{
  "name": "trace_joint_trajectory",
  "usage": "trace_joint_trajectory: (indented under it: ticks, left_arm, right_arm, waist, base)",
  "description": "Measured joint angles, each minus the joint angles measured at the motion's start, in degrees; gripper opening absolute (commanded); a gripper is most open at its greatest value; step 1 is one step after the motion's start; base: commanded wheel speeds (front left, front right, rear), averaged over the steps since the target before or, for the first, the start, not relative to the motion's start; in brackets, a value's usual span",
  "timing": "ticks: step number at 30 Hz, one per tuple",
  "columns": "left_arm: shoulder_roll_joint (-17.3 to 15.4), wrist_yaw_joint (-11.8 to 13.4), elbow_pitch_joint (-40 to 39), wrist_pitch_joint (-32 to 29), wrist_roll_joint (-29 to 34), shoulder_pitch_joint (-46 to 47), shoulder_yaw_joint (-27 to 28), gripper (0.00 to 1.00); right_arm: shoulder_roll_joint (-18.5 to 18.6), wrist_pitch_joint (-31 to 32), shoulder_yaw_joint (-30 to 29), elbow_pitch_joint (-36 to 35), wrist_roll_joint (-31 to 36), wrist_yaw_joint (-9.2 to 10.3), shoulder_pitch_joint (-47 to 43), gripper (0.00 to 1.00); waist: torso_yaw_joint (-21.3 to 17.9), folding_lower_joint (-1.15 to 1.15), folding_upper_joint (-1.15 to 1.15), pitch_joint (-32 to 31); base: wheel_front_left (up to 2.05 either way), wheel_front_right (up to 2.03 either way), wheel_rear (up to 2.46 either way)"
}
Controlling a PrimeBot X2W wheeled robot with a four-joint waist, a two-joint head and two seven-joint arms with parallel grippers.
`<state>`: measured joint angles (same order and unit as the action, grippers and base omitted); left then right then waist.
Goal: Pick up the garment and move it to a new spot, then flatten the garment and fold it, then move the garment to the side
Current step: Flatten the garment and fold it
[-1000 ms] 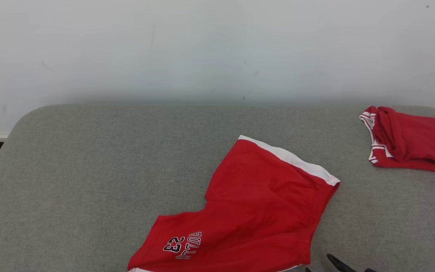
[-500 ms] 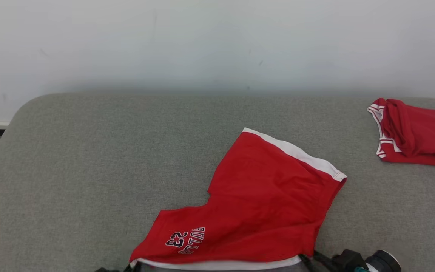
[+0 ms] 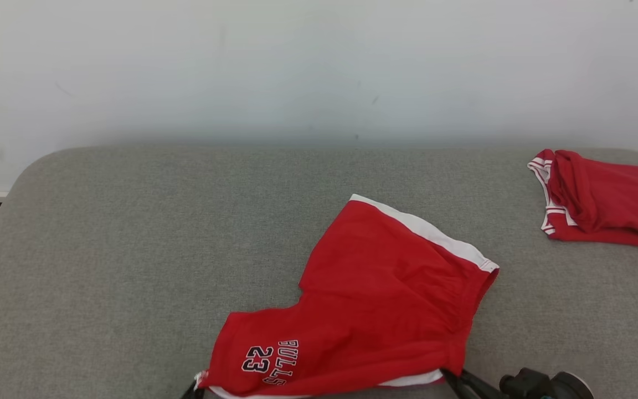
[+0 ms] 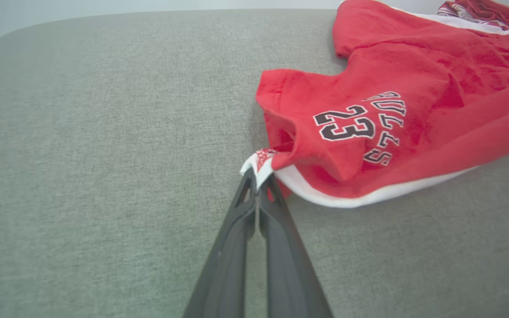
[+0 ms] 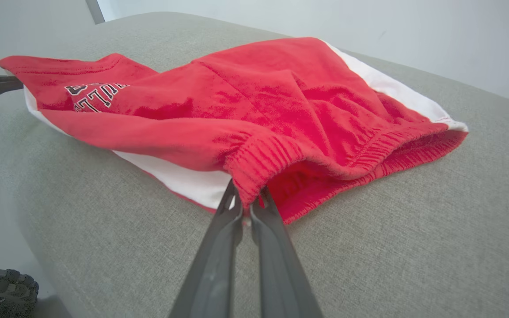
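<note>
At the near edge of the table [image 3: 130, 249], toward its right half, the red Bulls 23 shorts [image 3: 374, 299] lie spread out. Their waistband faces the table's right end and their legs point to its left. My left pincer [image 4: 258, 176] is closed on the white-trimmed corner of the printed leg. My right pincer [image 5: 246, 198] is closed on the ribbed elastic waistband at its near corner. Each nip takes only a small fold of cloth.

I judge the shorts light, soft and limp: a fleecy knit that will sag between my two holds and drag on the table's grey fabric cover rather than slide. The trim and the waistband are the thickest, stitched parts, so they are sound places to hold, though so shallow a pinch could slip if I pull apart sharply.

As for holders, the table alone carries anything: these shorts and a second red garment [image 3: 607, 205] with white trim, bunched at its far right corner, well apart.
</note>
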<state>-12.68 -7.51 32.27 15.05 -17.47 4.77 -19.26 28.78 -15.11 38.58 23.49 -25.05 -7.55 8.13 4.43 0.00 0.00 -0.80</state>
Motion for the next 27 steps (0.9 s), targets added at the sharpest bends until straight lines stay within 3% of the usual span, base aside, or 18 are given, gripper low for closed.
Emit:
trace_joint_trajectory:
  ticks: [5, 11, 18, 27]
  left_arm:
    - [-2.03, 0.00, -4.79, 0.00, 0.44, 2.58, -0.53, 0.00]
    - [-6.12, 0.00, -6.86, -0.02, 0.31, 15.38, -5.09, 0.00]
    - [-11.18, -0.01, -6.60, -3.08, -4.43, 39.38, -10.65, 0.00]
    - [-14.63, -0.01, -0.97, -5.99, -12.07, 69.82, -17.29, 0.00]
  right_arm:
    - [0.82, 0.00, -0.93, -4.07, -1.02, 0.00, 1.43, 0.00]
    - [4.06, 2.23, 0.49, -8.31, -5.77, 0.00, 12.09, 0.00]
    - [5.89, 7.06, 2.36, -9.87, -12.96, 0.00, 31.98, 0.00]
    - [4.31, 11.99, 5.54, -3.68, -19.51, 0.00, 63.99, 0.00]
  waist:
    - [-0.41, 0.00, 0.00, 0.20]
    - [-0.76, 0.00, 0.00, 2.02]
    - [-1.33, 0.01, 0.00, 7.24]
    - [-1.90, 0.02, 0.01, 17.72]
  base:
    - [0.00, 0.00, 0.00]
    - [0.00, 0.00, 0.00]
    - [0.00, 0.00, 0.00]
    - [0.00, 0.00, 0.00]
